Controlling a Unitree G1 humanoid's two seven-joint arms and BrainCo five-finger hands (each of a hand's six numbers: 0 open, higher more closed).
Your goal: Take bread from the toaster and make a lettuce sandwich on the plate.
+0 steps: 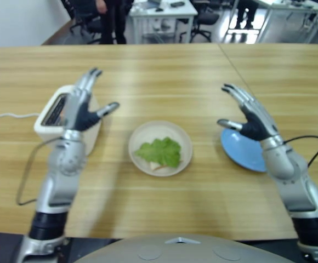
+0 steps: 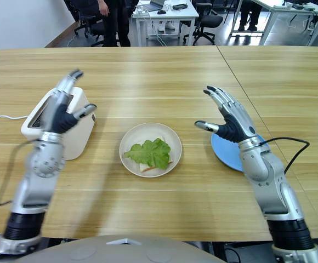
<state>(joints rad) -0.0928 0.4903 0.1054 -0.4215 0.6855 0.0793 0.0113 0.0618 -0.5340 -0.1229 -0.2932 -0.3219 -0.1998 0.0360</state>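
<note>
Middle of the surface: white plate with bread under a lettuce leaf.
Toaster: at 9 o'clock from the white plate.
Left hand: over the toaster, fingers spread wide, holding nothing.
Right hand: at 3 o'clock, over a blue plate, wide, empty.

Left hand: held above the left part of the desk, fingers straight and pointing to the far edge, thumb splayed to the right, holding nothing. Left forearm rises from the near edge.

Right hand: above the right-centre, fingers spread, pointing far-left, thumb out toward the middle, empty. Right forearm angles in from the near right corner.
</note>
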